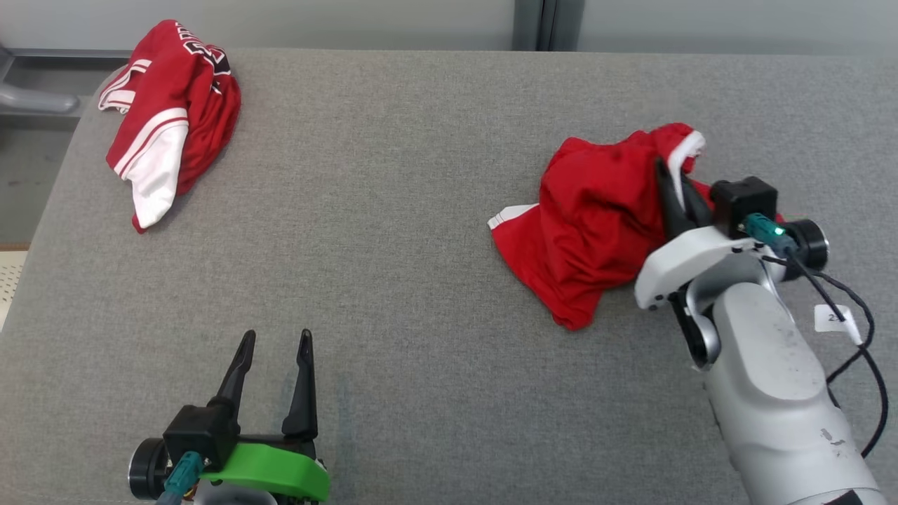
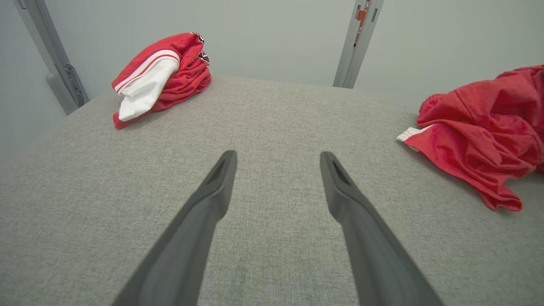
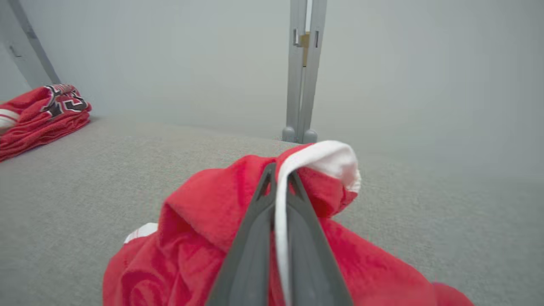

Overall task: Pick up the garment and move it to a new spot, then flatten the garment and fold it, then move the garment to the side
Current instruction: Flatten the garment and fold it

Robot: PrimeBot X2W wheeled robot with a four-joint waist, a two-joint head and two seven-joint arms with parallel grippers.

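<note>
Right wrist view: the right gripper [image 3: 280,178] is pinching the white trim of the crumpled red garment [image 3: 191,238], which lies at three o'clock on the table [image 1: 393,210]. This looks like the pick-up step, and the next move is a release. The left gripper [image 1: 276,337] hangs spread at seven o'clock.

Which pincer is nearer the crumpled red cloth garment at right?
Right. The right pincer is shut on the crumpled red cloth garment, at its white hem; the left pincer is open, well to its left.
</note>
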